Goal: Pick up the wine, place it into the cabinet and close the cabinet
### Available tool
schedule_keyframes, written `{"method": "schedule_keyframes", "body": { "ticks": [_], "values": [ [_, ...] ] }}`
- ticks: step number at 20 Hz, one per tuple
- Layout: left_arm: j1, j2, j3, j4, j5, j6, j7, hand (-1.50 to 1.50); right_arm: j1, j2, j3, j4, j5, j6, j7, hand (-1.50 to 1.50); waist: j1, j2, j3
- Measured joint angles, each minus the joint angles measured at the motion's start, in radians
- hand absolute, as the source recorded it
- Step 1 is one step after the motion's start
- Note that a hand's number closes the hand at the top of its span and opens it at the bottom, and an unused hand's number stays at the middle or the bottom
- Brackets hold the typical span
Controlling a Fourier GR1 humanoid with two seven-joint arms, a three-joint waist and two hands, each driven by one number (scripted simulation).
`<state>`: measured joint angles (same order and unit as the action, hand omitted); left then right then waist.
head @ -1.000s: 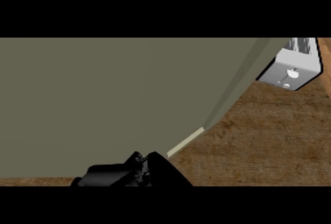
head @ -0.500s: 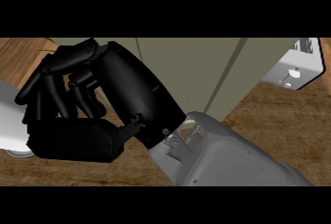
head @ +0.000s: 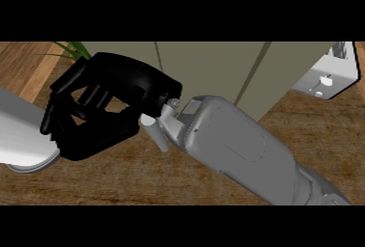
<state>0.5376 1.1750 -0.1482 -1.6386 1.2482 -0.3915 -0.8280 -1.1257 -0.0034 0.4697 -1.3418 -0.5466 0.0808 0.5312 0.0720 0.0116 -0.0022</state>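
My right hand (head: 107,108) fills the left middle of the head view, black, with its fingers (head: 65,113) curled inward. Nothing shows inside them. Its grey forearm (head: 235,149) comes in from the lower right. The hand sits in front of the grey-green cabinet front (head: 206,67), which has two vertical seams. No wine bottle is in sight. A pale grey cylinder (head: 21,137), standing on the wooden counter, crosses the left edge behind the curled fingers; my left hand does not show.
A white appliance (head: 327,72) stands at the upper right beside the cabinet. Green plant leaves (head: 71,49) poke in at the upper left. The wooden counter (head: 128,181) spreads below the arm.
One second ago a wide grey-green panel filled the view with my hand just at the bottom edge. The right hand and forearm have since risen into the middle, and cabinet seams now show.
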Motion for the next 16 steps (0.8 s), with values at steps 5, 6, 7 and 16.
{"method": "schedule_keyframes", "body": {
  "ticks": [5, 6, 7, 16],
  "values": [
    [0.015, -0.018, 0.036, 0.028, 0.003, -0.027, 0.025, -1.50, -0.034, 0.001, 0.002, 0.135, -0.110, 0.196, 0.040, 1.50, -0.013, -0.004, 0.000],
    [0.016, -0.018, 0.043, 0.032, 0.008, -0.038, 0.037, -1.50, -0.039, 0.001, -0.003, 0.167, -0.129, 0.226, 0.039, 1.50, -0.015, -0.004, 0.000],
    [0.021, -0.020, 0.052, 0.035, 0.009, -0.047, 0.044, -1.50, -0.050, 0.002, -0.012, 0.205, -0.146, 0.251, 0.033, 1.50, -0.014, -0.004, 0.000],
    [0.037, -0.073, 0.124, 0.052, -0.020, -0.073, 0.092, -1.50, -0.116, 0.004, -0.081, 0.449, -0.255, 0.430, -0.057, 1.50, -0.018, -0.007, -0.002]
  ]
}}
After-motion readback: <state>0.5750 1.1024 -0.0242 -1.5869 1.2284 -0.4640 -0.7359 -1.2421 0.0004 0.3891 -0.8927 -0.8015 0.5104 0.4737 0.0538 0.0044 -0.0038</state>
